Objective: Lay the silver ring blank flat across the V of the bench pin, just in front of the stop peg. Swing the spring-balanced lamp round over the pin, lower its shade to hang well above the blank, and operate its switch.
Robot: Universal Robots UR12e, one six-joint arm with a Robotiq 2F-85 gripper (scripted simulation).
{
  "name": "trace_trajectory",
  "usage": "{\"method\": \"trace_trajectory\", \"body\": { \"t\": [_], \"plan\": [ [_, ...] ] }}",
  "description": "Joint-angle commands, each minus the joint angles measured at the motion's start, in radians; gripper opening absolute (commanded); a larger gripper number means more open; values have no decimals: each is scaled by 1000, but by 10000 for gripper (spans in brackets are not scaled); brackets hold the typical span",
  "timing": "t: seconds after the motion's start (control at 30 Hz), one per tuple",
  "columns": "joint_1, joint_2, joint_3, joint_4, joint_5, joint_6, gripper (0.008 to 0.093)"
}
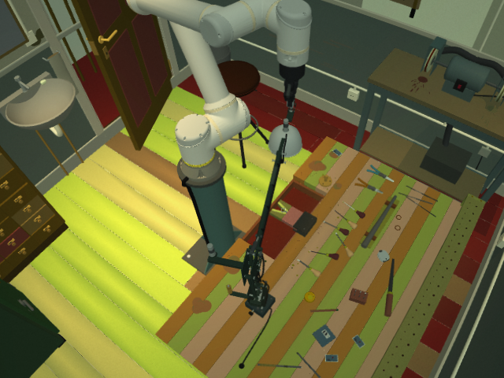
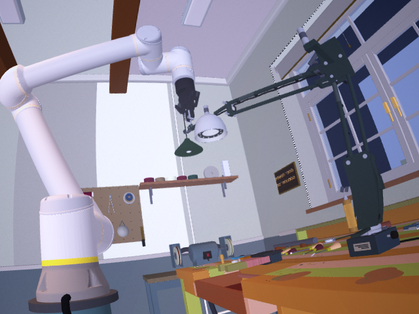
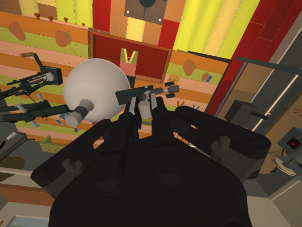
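The silver ring blank [image 3: 128, 59] lies across the V of the yellow bench pin [image 3: 128, 58], seen far below in the wrist camera. The lamp's pale shade [image 1: 285, 141] [image 2: 210, 128] [image 3: 95, 88] hangs high on its dark spring-balanced arm [image 1: 268, 195] [image 2: 270, 91], above the bench's recess. The arm rises from the lamp base [image 1: 259, 299] [image 2: 372, 244] on the bench. A small grey handle [image 3: 144, 109] sticks out beside the shade on a dark bracket [image 3: 134, 93]. My gripper [image 1: 290, 106] [image 2: 187, 116] [image 3: 144, 103] is right next to the shade, closed around that handle.
The lamp arm's elbow [image 2: 325, 61] stands tall to the right of my arm. Chisels and gravers [image 1: 346, 232] lie scattered over the striped bench top. A grinder [image 1: 460, 75] sits on a side table, and a stool [image 1: 239, 77] stands behind the bench.
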State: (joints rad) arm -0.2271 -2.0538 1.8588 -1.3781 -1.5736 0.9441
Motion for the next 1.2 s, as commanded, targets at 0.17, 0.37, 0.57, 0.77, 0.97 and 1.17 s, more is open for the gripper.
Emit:
{"method": "trace_trajectory", "body": {
  "t": [0.17, 0.37, 0.57, 0.77, 0.97, 1.17],
  "plan": [
    [5, -1, -1, 3, 3, 4, 80],
    [9, -2, -1, 3, 3, 8, 80],
    [13, -2, -1, 4, 3, 12, 80],
    [16, -3, -1, 5, 3, 15, 80],
    [16, -3, -1, 5, 3, 16, 80],
    [16, -3, -1, 5, 3, 16, 80]
  ]
}}
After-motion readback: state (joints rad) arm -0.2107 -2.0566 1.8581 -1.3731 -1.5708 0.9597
